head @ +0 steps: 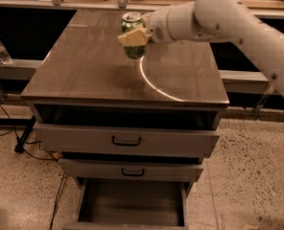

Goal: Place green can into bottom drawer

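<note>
1. In the camera view, a white arm [238, 20] reaches in from the right, across the back half of the grey cabinet top [84, 66].
2. The gripper [131, 37] sits at the arm's left end, over the rear middle of the cabinet top. Its pale fingers [128, 38] are closed round the green can [134, 51].
3. The can stands upright in that grip, its silver top and pull tab showing above the fingers and its green body below them. I can't tell whether its base touches the surface or hangs just above it.
4. A bright curved reflection [154, 84] lies on the cabinet top, just in front of the can.
5. Below, the top drawer [84, 139] is pulled out a little, and the middle drawer [94, 169] sticks out slightly too. Each has a dark handle.
6. The bottom drawer [132, 202] is pulled out furthest, showing its dark flat inside between grey side walls. It is well apart from the can.
7. A water bottle [0, 49] stands on a low ledge to the far left.
8. The floor [247, 176] is speckled.
</note>
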Controlling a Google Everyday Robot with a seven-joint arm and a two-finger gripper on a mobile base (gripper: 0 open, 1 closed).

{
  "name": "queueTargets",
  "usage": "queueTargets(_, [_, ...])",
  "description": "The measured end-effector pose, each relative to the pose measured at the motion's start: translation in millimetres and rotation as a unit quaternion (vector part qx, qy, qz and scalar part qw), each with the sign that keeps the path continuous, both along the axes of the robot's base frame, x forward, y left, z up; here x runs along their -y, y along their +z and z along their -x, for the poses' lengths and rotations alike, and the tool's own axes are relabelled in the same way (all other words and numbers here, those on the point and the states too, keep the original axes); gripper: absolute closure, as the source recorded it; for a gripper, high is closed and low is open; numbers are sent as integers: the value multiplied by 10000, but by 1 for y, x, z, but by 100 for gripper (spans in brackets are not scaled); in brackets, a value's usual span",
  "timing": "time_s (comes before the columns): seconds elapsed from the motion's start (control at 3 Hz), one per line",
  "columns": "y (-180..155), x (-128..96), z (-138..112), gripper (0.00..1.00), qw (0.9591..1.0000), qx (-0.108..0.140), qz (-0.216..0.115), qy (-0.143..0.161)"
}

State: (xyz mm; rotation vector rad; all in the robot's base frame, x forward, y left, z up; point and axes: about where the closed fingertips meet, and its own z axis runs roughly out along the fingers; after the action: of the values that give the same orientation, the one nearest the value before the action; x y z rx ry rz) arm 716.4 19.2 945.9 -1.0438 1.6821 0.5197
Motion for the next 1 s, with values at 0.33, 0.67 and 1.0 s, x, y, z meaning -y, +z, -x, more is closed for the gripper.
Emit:
queueTargets(0.33, [5, 34, 22, 100, 9999, 20, 39, -137])
queueTargets(0.67, [6, 32, 31, 100, 9999, 24, 52, -84])
queueTargets(1.0, [17, 32, 87, 100, 9998, 37, 33, 171])
